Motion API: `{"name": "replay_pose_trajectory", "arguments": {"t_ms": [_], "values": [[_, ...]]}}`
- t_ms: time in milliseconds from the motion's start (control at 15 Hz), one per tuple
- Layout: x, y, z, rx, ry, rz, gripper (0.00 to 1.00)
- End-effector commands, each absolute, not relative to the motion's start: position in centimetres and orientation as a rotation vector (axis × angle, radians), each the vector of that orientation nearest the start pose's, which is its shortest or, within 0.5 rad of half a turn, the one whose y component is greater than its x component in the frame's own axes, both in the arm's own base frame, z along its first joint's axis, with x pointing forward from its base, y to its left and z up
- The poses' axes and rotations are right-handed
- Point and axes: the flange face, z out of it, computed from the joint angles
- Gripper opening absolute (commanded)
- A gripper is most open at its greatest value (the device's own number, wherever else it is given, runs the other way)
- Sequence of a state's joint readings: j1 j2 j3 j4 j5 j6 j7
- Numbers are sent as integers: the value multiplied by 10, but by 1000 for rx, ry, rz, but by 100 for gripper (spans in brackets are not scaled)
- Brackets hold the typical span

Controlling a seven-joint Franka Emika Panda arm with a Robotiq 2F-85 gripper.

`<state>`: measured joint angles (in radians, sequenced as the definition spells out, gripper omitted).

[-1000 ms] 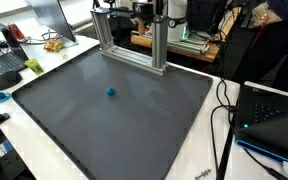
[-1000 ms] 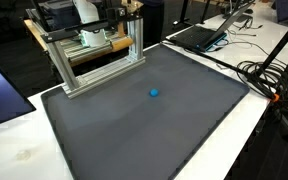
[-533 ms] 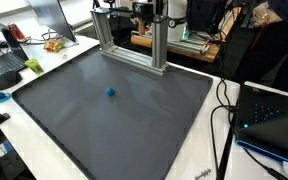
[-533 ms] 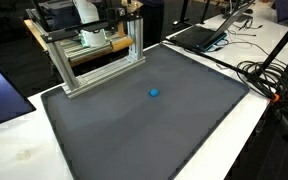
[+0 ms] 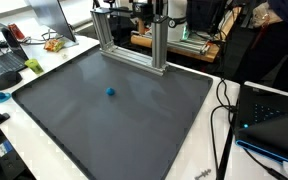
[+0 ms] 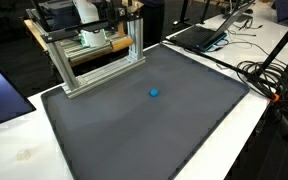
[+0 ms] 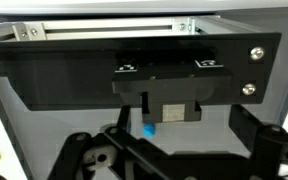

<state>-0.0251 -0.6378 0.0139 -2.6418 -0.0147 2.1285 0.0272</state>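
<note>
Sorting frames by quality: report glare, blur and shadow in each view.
Both exterior views: even light, the grey mat shows a faint sheen, the blue ball is small but crisp. Wrist view: the black bar looms close and soft, the bright strip above it is washed out, the gripper is a dark blur.

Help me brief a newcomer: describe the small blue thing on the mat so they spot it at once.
Find the large dark grey mat filling both exterior views, with an aluminium frame standing at its far edge. Near the mat's middle lies a small blue object. It is the only loose thing on the mat, bright blue against plain grey.
</note>
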Motion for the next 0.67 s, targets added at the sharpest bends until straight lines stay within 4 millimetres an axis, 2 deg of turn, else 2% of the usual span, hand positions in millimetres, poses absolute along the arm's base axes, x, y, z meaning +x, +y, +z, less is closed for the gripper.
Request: {"name": "replay_pose_trajectory", "arguments": {"t_ms": [0,600], "values": [[367,-3,446,-3180,-1,-191,100],[371,-4,429,-3221,-43,-124,100]]}}
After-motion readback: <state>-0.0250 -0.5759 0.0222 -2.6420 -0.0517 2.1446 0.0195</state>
